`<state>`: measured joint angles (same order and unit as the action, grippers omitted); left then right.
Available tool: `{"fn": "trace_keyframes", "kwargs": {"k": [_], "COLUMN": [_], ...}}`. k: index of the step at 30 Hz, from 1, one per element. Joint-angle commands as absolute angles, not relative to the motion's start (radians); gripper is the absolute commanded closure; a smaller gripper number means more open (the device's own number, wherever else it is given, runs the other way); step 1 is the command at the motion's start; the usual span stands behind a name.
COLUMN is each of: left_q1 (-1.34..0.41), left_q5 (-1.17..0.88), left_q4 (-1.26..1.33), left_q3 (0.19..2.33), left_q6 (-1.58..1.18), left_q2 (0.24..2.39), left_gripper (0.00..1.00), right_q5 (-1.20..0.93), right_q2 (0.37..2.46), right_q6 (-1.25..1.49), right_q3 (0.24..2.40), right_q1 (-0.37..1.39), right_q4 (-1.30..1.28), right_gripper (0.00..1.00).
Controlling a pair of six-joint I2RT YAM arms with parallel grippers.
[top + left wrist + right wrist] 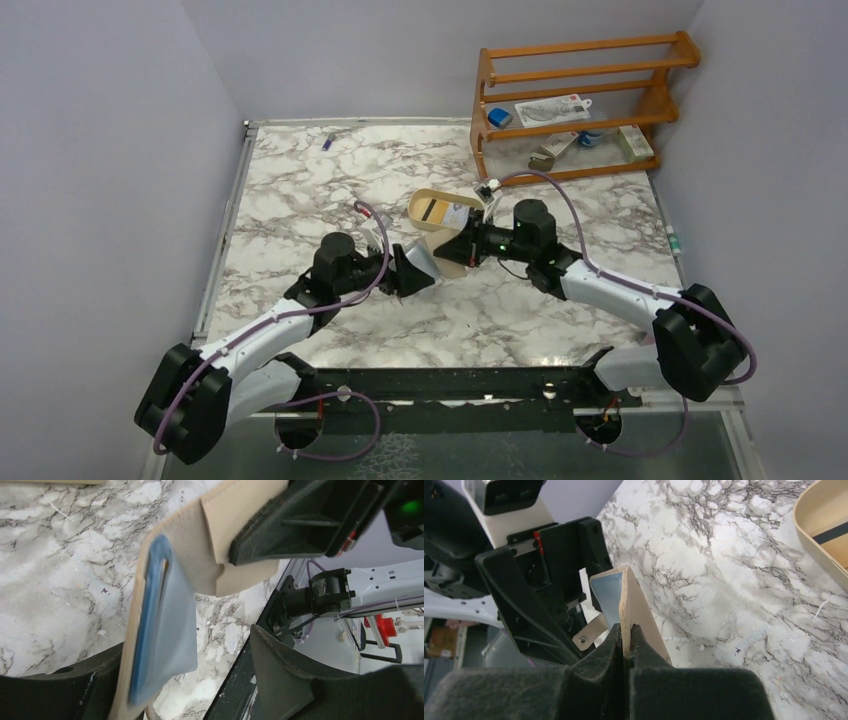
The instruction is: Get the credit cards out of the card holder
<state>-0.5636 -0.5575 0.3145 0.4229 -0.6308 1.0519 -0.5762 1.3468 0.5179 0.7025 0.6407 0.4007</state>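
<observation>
The card holder (200, 535) is up off the desk (300, 180), hanging in the air between the two arms, just near of the oval tray (415, 205). The right end effector (625, 632) has its fingers pinched tight on one tan flap, edge-on, nothing but leather between the pads. The left end effector (420, 268) stands wide open, one finger either side of the other flap, gripping nothing.

And there are the credit cards (165, 625): a pale blue one tucked in the inner pocket with a greyish one lying over it, their edges standing proud of the pocket mouth. The snap tab (586, 637) dangles loose, so the holder is unfastened and splayed.

By my reckoning the cards are thin, stiff and slick, very light, and apt to skate out of a loose pinch. The holder is soft and bends away when pushed, so it needs that firm right-hand pinch to brace it. The place to take hold looks like the exposed card edge, flat faces between the pads, pulling straight along the pocket. Pinch the flap as well and the cards won't come free.
</observation>
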Motion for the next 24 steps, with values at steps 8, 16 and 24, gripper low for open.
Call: {"fn": "trace_keyframes", "kwargs": {"k": [8,16,24], "left_q1": [-0.549,-0.534,-0.528], "left_q5": [-0.541,-0.467,-0.422], "left_q4": [0.425,0.423,0.422], "left_q3": [0.357,0.307,0.283], "left_q6": [-0.635,-0.670,-0.686], "left_q2": [0.867,0.768,0.704], "left_gripper": [0.32,0.39,0.48], "right_q5": [-0.509,-0.509,-0.546], "right_q2": [1.284,1.238,1.212], "right_q6": [0.742,0.732,0.753], "right_q3": [0.635,0.621,0.593], "right_q1": [0.592,0.581,0.548], "right_q4": [0.604,0.593,0.625], "right_gripper": [0.99,0.99,0.99]}}
